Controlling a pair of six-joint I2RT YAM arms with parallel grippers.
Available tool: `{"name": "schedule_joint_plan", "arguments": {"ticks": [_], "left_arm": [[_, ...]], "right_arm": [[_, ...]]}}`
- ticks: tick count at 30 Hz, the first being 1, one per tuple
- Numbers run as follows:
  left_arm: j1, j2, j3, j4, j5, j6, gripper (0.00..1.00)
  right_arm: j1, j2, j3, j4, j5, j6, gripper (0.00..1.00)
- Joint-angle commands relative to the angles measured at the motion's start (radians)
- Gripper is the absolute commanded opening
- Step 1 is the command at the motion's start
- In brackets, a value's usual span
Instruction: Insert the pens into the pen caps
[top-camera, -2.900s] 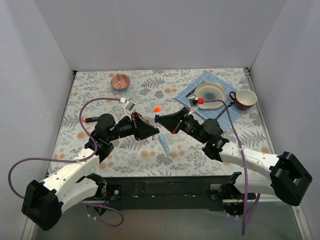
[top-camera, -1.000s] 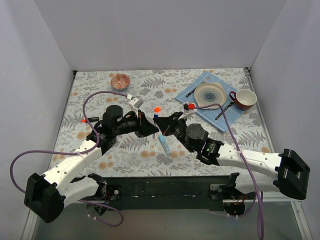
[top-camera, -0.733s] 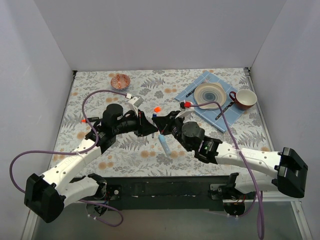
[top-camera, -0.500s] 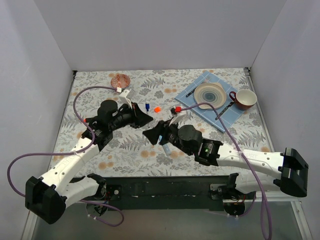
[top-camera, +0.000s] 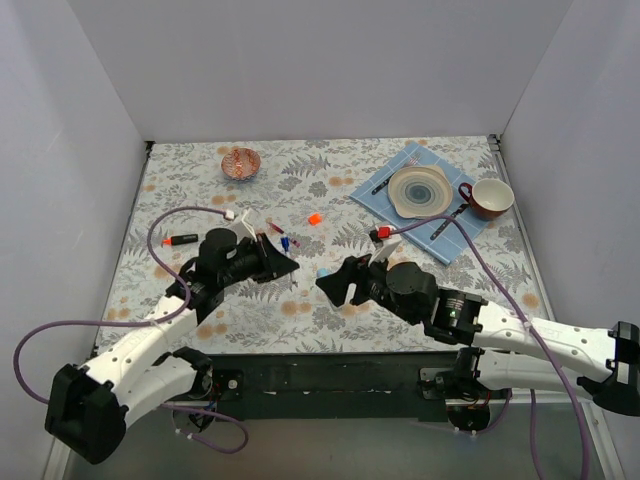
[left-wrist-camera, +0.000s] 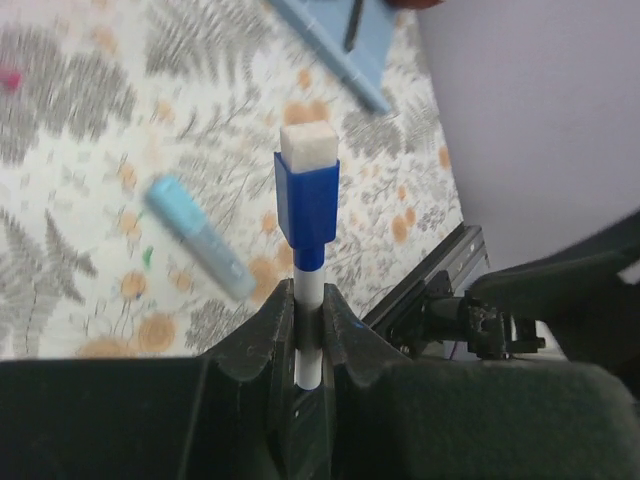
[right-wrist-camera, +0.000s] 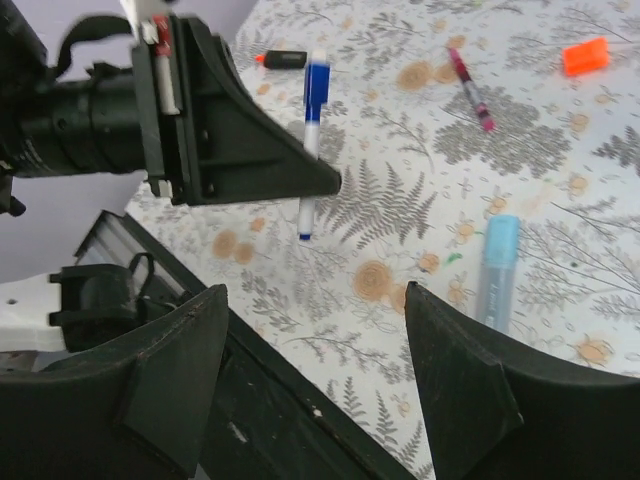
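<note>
Pen and cap have come together: the white pen (left-wrist-camera: 308, 345) now wears its dark-blue cap (left-wrist-camera: 306, 195), and that is the change. A second ago the two hands were nose to nose just beside the orange cap (top-camera: 314, 218), the right one closed. Now the right hand (right-wrist-camera: 312, 300) has let go and drawn back to the robot's side of the orange cap, its jaws wide apart with nothing between them. The left hand (top-camera: 287, 265) has come away too, to the left of the orange cap and nearer the robot. It stays clamped on the white pen's shaft, with the capped end sticking out past its fingertips, clear of the counter (top-camera: 250, 300).

By my reading one pen is done. The cap sits straight on it in the left wrist view, though I cannot tell whether it is pushed fully home.

The orange cap lies loose on the counter. Its likely partner, the black marker (top-camera: 180, 239) with the orange end, lies well to the left of it. The dark-red pen (top-camera: 274, 228) lies just left of the orange cap. The light-blue marker (right-wrist-camera: 497, 270) lies on the robot's side of the orange cap, close under the open right hand, so it is the pen nearest that hand. No loose light-blue cap can be made out.
</note>
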Motion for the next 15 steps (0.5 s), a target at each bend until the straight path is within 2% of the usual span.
{"name": "schedule_joint_plan", "arguments": {"ticks": [1,9,15], "left_arm": [[-0.018,0.076,-0.141,-0.001,-0.032,-0.177,0.0],[-0.09,0.207,-0.228,0.091,-0.142,-0.289,0.02],[-0.163,0.346,-0.182,0.13,-0.204,-0.291,0.08]], "right_arm": [[-0.017,-0.034,-0.051,-0.125,0.105,-0.011,0.77],[-0.041,-0.114,-0.098,-0.145,0.091,-0.042,0.76],[-0.057,-0.12,-0.113,-0.142,0.077,-0.043,0.76]]}}
